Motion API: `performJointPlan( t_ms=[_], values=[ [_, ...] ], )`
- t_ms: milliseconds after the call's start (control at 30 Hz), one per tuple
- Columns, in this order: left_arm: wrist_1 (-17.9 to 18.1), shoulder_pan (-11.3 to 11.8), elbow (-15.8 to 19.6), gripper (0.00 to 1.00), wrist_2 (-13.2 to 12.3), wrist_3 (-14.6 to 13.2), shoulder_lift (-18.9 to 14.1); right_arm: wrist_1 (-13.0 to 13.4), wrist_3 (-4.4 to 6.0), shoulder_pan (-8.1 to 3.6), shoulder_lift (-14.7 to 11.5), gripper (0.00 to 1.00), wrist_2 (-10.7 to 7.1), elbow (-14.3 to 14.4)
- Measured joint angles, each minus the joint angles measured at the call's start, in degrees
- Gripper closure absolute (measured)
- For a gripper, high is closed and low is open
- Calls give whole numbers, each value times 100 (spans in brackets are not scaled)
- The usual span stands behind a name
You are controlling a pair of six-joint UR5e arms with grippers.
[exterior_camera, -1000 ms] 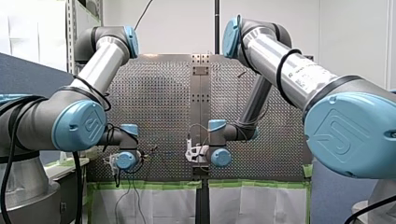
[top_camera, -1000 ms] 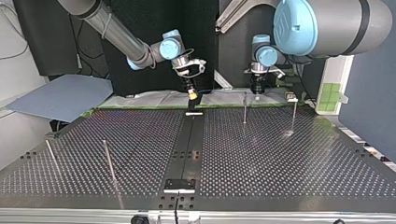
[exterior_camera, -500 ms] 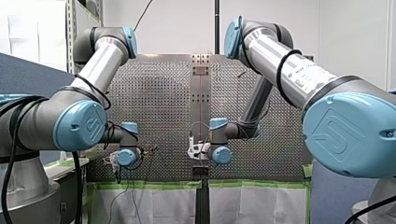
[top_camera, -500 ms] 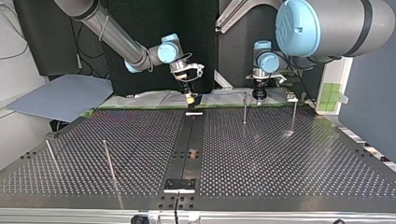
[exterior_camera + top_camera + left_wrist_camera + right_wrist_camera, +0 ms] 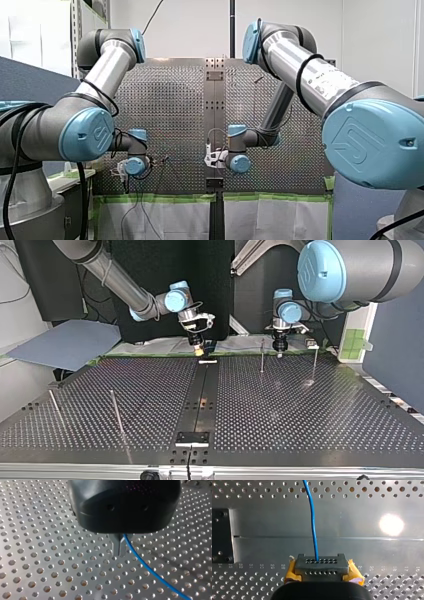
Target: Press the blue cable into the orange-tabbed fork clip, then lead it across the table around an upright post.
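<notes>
— Where is my right hand (image 5: pixel 199 352)?
— Low at the arms' edge of the counter (image 5: pixel 300 410), over the head of the dark centre strip (image 5: pixel 197 385). The yellow-padded hand is clenched on a dark block with holes, and the blue cable (image 5: pixel 313 520) runs straight ahead from it across the strip.
— And my left hand (image 5: pixel 119 554)?
— Also at that edge, toward the top view's right, near an upright post (image 5: pixel 262 356). Its metal fingers (image 5: pixel 115 546) are drawn together. The cable leaves right at them and trails off over the holes, so I read it as clamped on the cable.
— Other posts?
— A second post (image 5: pixel 315 362) stands near the first. A third post (image 5: pixel 116 412) and a fourth post (image 5: pixel 55 407) stand well apart at the top view's left.
</notes>
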State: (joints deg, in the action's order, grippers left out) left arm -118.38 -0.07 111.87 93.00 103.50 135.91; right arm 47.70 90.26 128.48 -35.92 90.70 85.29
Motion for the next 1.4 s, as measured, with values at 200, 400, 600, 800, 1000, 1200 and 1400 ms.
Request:
performJointPlan(
  t_ms=[200, 400, 600, 800, 1000, 1200, 1400],
  values=[
    [-50, 70, -8, 87, -139, -88, 0, -35, -6, -17, 0, 100, -7, 0],
    [-266, 131, -10, 6, -47, -335, 0, -65, -7, -24, 0, 100, -7, 0],
    [-538, 156, -10, 0, 100, -584, 0, -69, -7, -22, 0, 100, -13, 0],
    [-836, 161, 0, 0, 65, -703, -5, -70, -7, -24, 0, 100, -16, -2],
    [-1146, 170, 53, 0, -169, -890, -16, -75, -7, -24, 0, 100, -21, 0],
    [-1335, 248, 282, 0, -445, -912, -154, -76, -10, -24, 0, 100, -25, 1],
    [-1128, 303, 577, 0, -680, -684, -435, -66, -15, -22, 1, 100, -24, -2]
  ],
)
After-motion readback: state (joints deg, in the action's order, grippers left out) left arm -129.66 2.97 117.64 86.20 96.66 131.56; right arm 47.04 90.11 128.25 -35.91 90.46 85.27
